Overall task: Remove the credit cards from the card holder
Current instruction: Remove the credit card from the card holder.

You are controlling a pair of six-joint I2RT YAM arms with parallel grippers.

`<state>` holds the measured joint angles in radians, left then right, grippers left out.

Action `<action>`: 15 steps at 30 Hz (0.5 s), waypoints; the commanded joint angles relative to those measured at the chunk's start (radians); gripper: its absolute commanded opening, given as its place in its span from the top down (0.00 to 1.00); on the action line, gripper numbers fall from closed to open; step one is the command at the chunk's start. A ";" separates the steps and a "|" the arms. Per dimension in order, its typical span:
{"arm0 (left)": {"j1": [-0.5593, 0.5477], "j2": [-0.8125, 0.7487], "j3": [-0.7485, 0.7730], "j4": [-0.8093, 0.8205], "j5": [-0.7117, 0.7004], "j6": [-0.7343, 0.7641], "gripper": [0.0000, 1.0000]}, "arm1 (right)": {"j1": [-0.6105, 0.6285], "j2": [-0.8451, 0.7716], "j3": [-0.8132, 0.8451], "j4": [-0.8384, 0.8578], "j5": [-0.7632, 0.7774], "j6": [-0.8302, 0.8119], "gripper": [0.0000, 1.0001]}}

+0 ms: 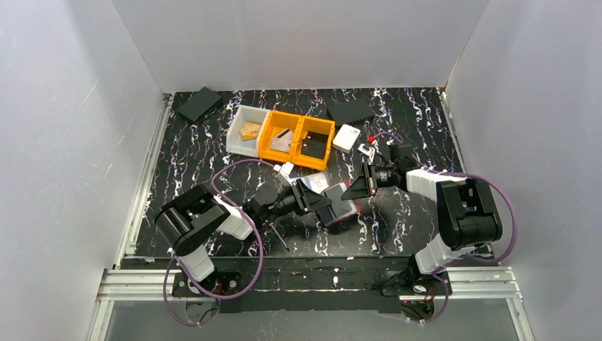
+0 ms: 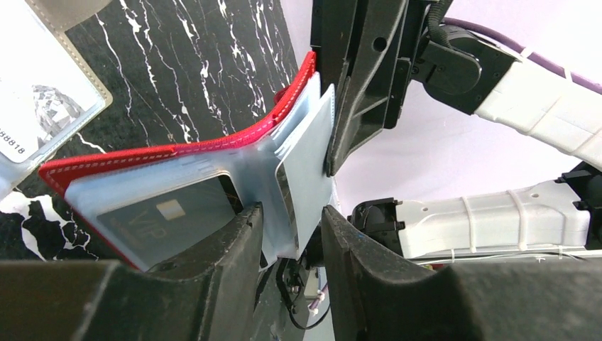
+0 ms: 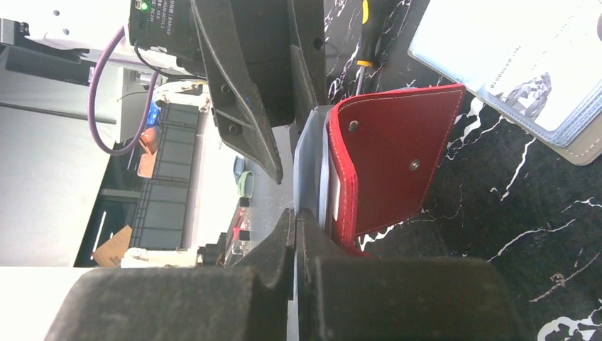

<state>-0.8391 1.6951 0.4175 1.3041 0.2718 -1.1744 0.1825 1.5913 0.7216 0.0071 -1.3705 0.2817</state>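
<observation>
The red card holder (image 1: 343, 211) lies open on the bench (image 1: 405, 128), caught between both arms. The left end effector (image 2: 291, 212) comes in from the holder's left, its fingers slightly spread, with a clear plastic sleeve (image 2: 307, 153) standing loose in the gap. The right end effector (image 3: 294, 219), on the holder's right, is pressed together on the edge of the clear sleeves. One dark credit card (image 2: 169, 222) marked VIP sits inside a sleeve of the holder. A grey-edged pocket (image 3: 525, 64) with a pale printed card lies just beside the holder.
</observation>
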 commanded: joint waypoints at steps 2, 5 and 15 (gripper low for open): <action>0.010 -0.046 -0.004 0.034 0.024 0.020 0.64 | -0.005 0.006 0.004 0.016 -0.078 -0.007 0.99; 0.014 -0.033 0.002 0.047 0.027 0.009 0.63 | -0.005 0.007 0.004 0.014 -0.088 -0.009 0.99; 0.012 0.030 0.032 0.092 0.031 -0.034 0.70 | -0.002 0.030 0.007 0.007 -0.103 -0.010 0.99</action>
<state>-0.8322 1.7096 0.4213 1.3560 0.2932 -1.2022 0.1825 1.6085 0.7216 0.0067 -1.4033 0.2813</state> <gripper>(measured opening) 0.342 0.031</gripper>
